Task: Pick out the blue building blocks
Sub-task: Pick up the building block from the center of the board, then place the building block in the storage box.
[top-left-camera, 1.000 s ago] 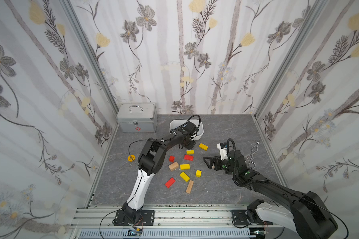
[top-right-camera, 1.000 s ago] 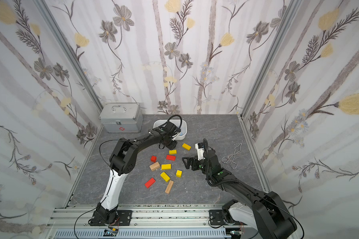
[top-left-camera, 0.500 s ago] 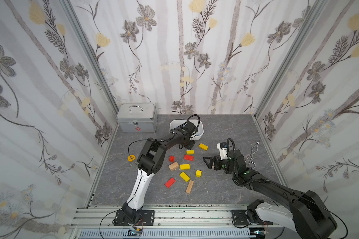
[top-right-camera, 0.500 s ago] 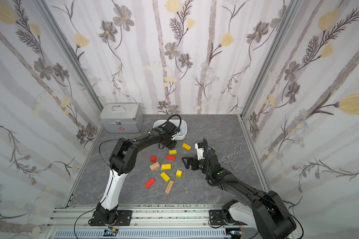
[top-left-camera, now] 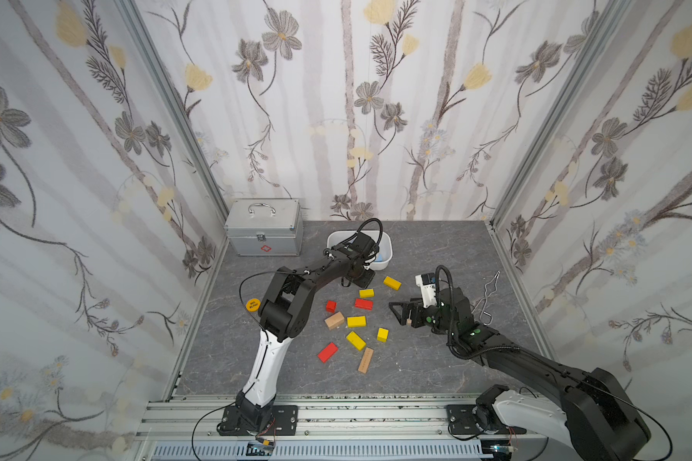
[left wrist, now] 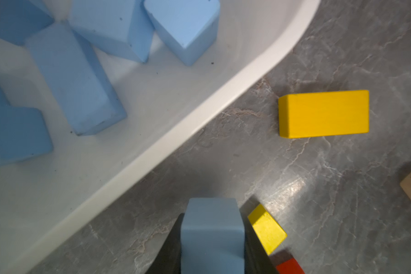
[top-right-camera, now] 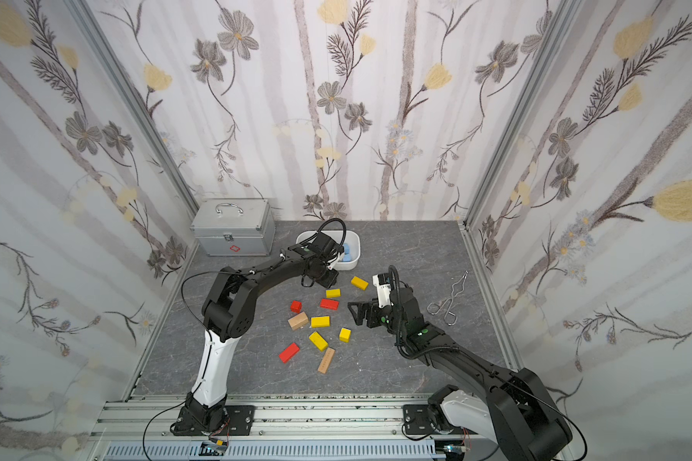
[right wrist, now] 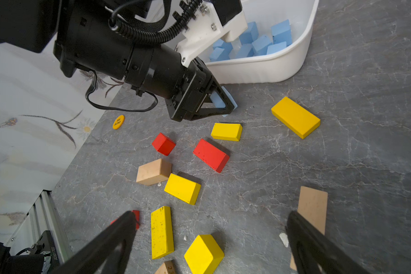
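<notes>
Left claw (right wrist: 228,106) grips a blue block (left wrist: 212,237) just outside the white tub (left wrist: 199,123) (its long axis unclear); right claw (right wrist: 211,213) gapes open, farther from the tub.

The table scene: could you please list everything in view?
blue building blocks: several, light blue, in the tub; one more gripped just outside it
yellow blocks: five, loose mid-table
red blocks: three, among them
tan blocks: three, plain wood, same scatter
tub: one, white, table's back
case: one, silver, back left corner
tongs: one, metal, right side
disc: one, yellow, beside left arm
left gripper: shut on that block
right gripper: open, empty, by the scatter
</notes>
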Robot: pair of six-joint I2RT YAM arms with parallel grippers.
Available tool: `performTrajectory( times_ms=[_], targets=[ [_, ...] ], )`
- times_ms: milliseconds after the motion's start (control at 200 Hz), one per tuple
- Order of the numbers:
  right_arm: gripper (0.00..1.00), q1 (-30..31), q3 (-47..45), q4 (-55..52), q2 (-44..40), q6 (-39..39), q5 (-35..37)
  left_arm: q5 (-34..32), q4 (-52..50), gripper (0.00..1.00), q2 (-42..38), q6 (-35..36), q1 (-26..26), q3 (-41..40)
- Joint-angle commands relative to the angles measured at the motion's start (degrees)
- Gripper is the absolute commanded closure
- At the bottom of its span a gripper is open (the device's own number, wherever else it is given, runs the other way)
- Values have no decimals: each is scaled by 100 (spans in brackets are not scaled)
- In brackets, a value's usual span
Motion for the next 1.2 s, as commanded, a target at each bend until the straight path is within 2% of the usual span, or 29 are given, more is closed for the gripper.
performTrajectory(
  times_ms=[0, 285, 565, 919, 1194],
  targets=[
    [0, 14, 148, 129, -81, -125, -40, 174, 21, 100, -273, -179, 2, -90],
    [0, 9, 572, -77, -245, -308, 19, -83, -7, 100, -887, -204, 20, 42],
    [0, -1, 1299, -191, -19, -427, -55, -369, -304, 100, -855, -294, 160, 761],
    [0, -28, 2317, -495, 842, -574, -42, -507, -348, 100, -231, -509, 524, 1534],
    [0, -52, 2803, -606, 1422, -548, -75, -515, -560, 100, 760, -611, 748, 2486]
  ],
)
